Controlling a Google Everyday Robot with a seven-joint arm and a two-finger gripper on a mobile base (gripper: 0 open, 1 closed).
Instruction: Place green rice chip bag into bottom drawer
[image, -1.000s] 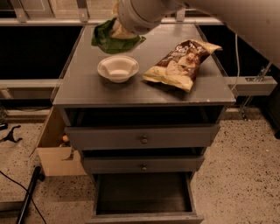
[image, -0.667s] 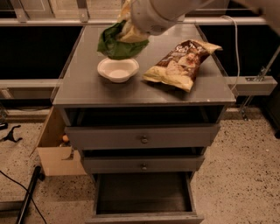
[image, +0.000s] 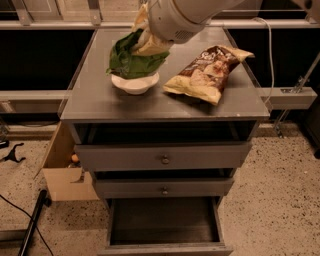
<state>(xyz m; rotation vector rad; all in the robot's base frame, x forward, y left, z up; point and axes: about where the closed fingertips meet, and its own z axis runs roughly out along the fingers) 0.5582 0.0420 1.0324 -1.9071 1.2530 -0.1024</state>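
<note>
Just above bowl (image: 135, 86), pincer (image: 146, 43) clasps crinkly bag (image: 126, 61).

Dim, lit softly from above: pale sheen on the cabinet top (image: 90, 97), where the gripper (image: 149, 46) clasps the green rice chip bag (image: 126, 62); bottom drawer (image: 165, 222) shadowed.

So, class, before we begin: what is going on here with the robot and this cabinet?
The robot's gripper holds the green rice chip bag in the air, just above a white bowl on the cabinet top. A larger brown-and-yellow chip bag lies on the top to the right of the bowl. The bottom drawer stands pulled open below. The bag is not yet in it.
</note>
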